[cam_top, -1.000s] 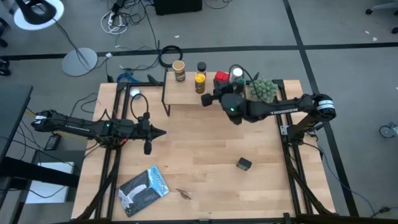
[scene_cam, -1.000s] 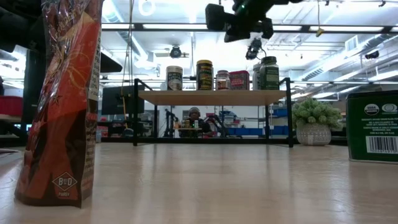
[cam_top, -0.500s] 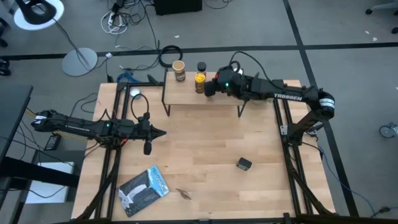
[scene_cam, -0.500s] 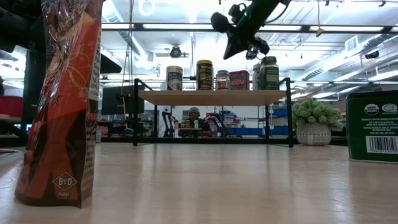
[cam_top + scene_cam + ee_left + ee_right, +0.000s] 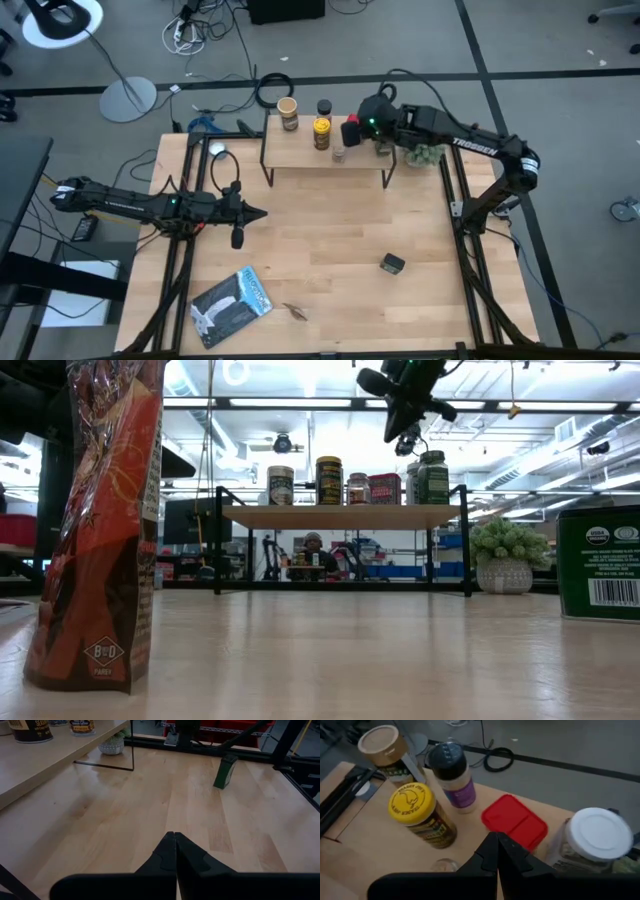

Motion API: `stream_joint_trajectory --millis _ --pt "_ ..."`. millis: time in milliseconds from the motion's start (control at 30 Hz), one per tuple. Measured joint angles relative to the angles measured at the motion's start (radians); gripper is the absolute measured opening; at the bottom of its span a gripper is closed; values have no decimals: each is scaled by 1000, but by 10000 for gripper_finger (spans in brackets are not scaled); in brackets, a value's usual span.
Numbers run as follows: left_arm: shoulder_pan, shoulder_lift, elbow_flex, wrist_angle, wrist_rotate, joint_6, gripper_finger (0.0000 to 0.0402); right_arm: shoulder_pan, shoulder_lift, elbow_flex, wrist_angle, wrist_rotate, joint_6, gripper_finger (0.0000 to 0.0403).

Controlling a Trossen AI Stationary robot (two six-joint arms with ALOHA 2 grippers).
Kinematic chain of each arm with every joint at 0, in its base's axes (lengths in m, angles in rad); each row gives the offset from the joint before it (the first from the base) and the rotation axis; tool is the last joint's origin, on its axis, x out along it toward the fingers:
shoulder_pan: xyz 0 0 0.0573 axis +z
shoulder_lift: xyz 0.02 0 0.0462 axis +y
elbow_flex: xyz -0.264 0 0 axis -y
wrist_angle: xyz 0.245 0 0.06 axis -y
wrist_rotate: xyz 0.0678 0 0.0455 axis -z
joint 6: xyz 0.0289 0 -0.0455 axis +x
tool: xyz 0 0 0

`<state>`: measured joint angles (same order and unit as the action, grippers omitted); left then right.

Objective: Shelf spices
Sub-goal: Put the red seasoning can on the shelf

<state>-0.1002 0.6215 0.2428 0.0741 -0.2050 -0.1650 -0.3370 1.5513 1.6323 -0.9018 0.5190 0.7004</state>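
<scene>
Because the right gripper (image 5: 496,851) hangs just above the jars with its fingers pressed together and nothing between them, the main danger I see is a knock: if it comes down or turns to the side, the closed tips could push over the small clear jar (image 5: 444,865) under them, or strike the red tin (image 5: 515,821) just beyond.

Nearest the front edge of the table lies a flat blue-white packet (image 5: 231,301), and a dark green tin (image 5: 392,264) stands alone on the bare wood, not yet on the shelf (image 5: 300,152). It is boxy with flat sides, so I judge it easy to grip. The left gripper (image 5: 175,843) waits low over the left side of the table, fingers together and empty.

Farther back, the shelf is a pale smooth board on thin black legs. On it stand the yellow-lidded jar (image 5: 419,814), round and glossy, the black-lidded jar (image 5: 451,776) and the tan-lidded jar (image 5: 386,750). The white-capped bottle (image 5: 592,840) stands at the far right. They stand close together, so one falling jar could take another with it.
</scene>
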Motion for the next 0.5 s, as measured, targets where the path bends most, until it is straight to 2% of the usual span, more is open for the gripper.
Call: stream_joint_trajectory --millis 233,500 --pt "0 0 0 1 0 0 0 -39 2 25 -103 -119 34 0" --pt "0 0 0 1 -1 0 0 -23 11 25 -119 -119 -26 0"
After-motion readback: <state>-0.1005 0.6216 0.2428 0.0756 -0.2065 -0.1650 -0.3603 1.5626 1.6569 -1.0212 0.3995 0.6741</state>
